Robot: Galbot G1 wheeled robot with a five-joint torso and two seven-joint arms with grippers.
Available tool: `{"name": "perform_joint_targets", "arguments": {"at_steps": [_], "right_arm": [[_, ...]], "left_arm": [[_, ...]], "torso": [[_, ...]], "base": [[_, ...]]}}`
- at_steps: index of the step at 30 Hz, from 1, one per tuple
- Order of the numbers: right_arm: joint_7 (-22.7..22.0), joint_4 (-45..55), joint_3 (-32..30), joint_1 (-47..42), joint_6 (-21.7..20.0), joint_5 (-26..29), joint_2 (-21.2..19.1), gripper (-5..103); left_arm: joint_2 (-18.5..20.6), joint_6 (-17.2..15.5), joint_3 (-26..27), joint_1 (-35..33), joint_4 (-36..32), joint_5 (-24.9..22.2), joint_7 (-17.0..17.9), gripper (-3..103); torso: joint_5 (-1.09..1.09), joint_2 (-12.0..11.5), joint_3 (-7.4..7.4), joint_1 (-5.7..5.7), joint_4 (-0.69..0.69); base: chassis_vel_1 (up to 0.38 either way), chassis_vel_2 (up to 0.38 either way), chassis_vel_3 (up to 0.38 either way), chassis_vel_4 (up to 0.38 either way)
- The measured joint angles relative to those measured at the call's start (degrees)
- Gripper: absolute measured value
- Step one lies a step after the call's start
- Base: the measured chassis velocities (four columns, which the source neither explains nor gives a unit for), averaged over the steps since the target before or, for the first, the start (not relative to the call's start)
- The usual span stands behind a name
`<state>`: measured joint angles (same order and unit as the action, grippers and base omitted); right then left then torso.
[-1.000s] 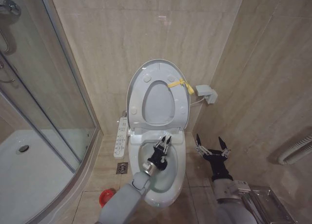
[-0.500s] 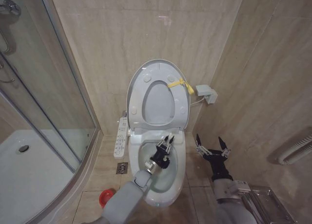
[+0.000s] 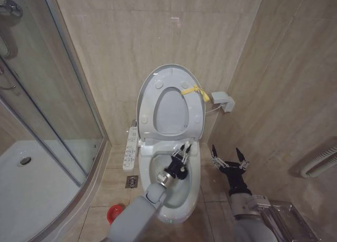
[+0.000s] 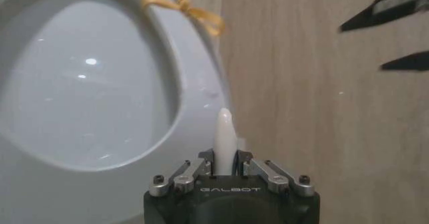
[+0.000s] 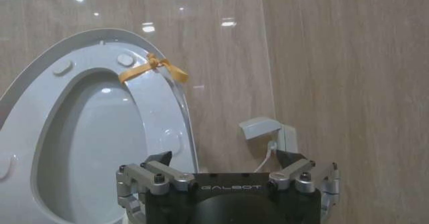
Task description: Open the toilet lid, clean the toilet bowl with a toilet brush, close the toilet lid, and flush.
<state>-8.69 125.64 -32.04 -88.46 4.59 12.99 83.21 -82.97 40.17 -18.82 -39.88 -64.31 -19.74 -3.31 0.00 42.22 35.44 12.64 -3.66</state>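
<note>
Large glossy white plastic toilet lid (image 3: 171, 101) stands upright against the beige tiled wall (image 3: 131, 37), ring seat raised with it, yellow tie (image 3: 194, 91) at its rim. My left gripper (image 3: 182, 152) hangs over the rear of the white ceramic toilet bowl (image 3: 195, 188), jaws clenched on the thin white stick handle of the toilet brush (image 4: 224, 138); bristle head hidden. My right gripper (image 3: 229, 159) waits beside the bowl's right edge, jaws released. Small round red holder (image 3: 112, 214) sits on the floor, left of the bowl's front.
</note>
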Motion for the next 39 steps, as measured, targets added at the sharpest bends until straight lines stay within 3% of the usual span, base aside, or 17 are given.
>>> {"name": "perform_joint_targets", "arguments": {"at_steps": [4,11,20,23,32,39], "right_arm": [[0.00,0.00,0.00,0.00,0.00,0.00,0.00,100],[0.00,0.00,0.00,0.00,0.00,0.00,0.00,100],[0.00,0.00,0.00,0.00,0.00,0.00,0.00,100],[0.00,0.00,0.00,0.00,0.00,0.00,0.00,100],[0.00,0.00,0.00,0.00,0.00,0.00,0.00,100],[0.00,0.00,0.00,0.00,0.00,0.00,0.00,100]], "left_arm": [[0.14,-0.54,-0.85,-1.03,-2.09,0.83,0.13,22],[-0.29,0.30,-0.41,-0.56,0.94,1.14,0.08,22],[-1.33,4.89,3.52,3.10,14.40,0.13,-1.72,22],[-1.56,5.18,4.34,3.50,15.63,-0.24,-1.91,22],[-0.62,4.62,3.01,1.90,7.23,0.39,-1.97,22],[-1.84,5.35,2.79,3.35,11.56,-1.06,-2.85,22]], "torso": [[0.00,0.00,0.00,0.00,-0.01],[-0.01,0.00,0.00,0.00,-0.01],[-0.01,0.00,0.00,0.00,0.00],[-0.01,0.00,0.00,0.00,0.00],[-0.01,0.00,0.00,0.00,-0.02],[-0.01,0.00,0.00,0.00,-0.01]], "base": [[0.000,0.000,0.000,0.000],[0.000,0.000,0.000,0.000],[0.000,0.000,0.000,0.000],[0.000,0.000,0.000,0.000],[0.000,0.000,0.000,0.000],[0.000,0.000,0.000,0.000]]}}
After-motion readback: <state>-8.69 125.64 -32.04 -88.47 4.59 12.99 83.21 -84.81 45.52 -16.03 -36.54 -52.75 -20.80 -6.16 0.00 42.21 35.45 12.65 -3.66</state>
